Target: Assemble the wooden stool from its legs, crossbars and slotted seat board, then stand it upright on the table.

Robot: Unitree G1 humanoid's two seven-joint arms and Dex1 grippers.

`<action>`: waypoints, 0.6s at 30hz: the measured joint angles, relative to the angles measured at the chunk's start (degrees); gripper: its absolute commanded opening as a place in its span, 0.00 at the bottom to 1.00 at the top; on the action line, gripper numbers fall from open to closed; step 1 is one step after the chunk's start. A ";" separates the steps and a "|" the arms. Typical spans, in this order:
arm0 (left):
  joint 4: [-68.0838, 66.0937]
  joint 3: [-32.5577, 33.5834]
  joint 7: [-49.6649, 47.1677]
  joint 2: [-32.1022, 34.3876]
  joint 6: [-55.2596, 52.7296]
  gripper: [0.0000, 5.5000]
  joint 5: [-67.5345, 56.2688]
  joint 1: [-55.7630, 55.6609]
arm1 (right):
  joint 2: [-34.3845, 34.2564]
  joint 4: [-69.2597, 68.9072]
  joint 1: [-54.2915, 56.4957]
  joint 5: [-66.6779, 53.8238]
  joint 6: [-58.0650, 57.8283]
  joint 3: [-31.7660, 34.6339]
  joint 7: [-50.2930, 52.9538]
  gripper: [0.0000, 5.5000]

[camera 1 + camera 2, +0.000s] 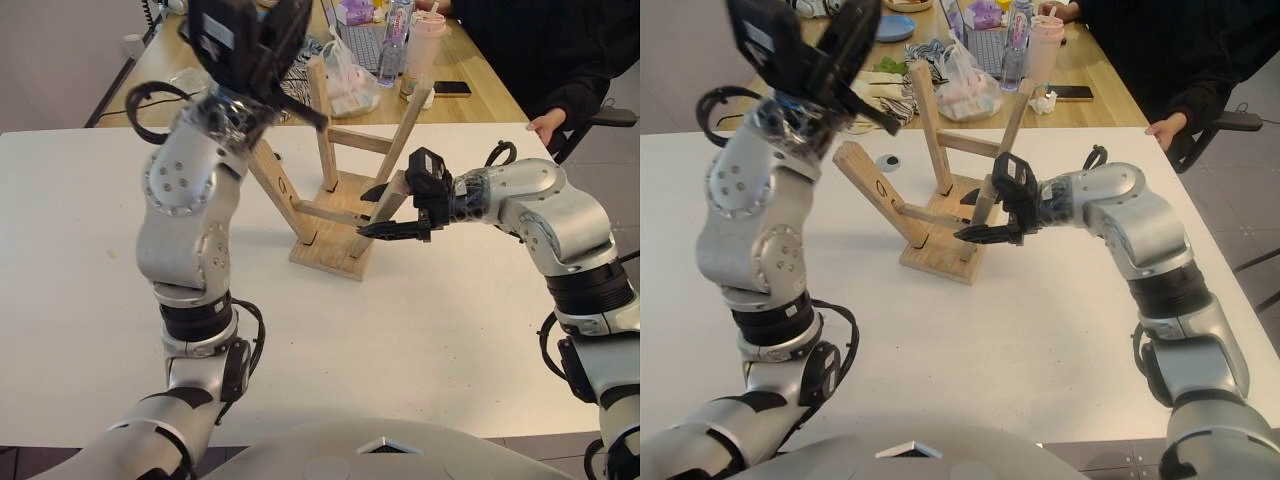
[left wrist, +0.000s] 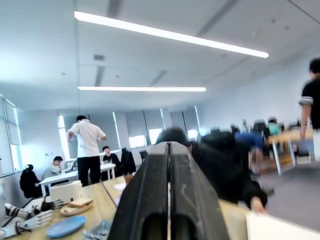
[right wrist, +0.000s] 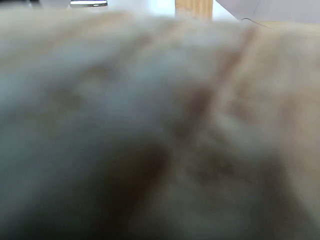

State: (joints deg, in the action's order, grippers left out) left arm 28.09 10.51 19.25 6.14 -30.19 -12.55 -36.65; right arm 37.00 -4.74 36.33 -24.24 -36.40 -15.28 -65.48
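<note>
Left claw (image 2: 169,150) raised high (fingers (image 2: 147,200) pressed together); right claw (image 1: 385,212) extended forward.

Right gripper (image 1: 982,208) rests against the upturned stool (image 1: 940,262).

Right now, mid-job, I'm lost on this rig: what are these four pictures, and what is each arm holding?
You are driving a humanoid robot with two arms. The two wide pictures come from its head, looking down over the white table. The other two come from cameras on its wrists.

The wooden stool sits upside down, with its seat board flat on the table and its legs pointing up, joined by crossbars.

The right end effector is open around one leg, low down near the seat. That is why the right wrist picture is a blur of wood.

The left end effector is raised high above the stool and holds nothing. Its camera looks out across the room.
</note>
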 measured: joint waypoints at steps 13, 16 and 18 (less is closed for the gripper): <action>-16.95 11.19 2.49 8.28 4.22 0.00 -7.04 16.01 | -0.56 -0.21 3.06 -21.10 -13.83 17.31 -2.66 0.63; -18.50 8.46 5.49 7.48 3.90 0.00 -9.19 21.37 | -0.95 1.95 4.82 -28.09 -18.14 23.34 0.63 0.60; -18.50 7.15 6.82 7.22 2.71 0.00 -10.74 24.15 | -2.83 4.14 5.82 -33.14 -20.65 29.47 5.84 0.56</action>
State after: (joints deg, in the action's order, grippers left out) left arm 9.60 17.66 26.07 13.35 -27.48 -23.29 -12.50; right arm 34.18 -0.59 42.15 -57.38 -57.05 14.19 -59.64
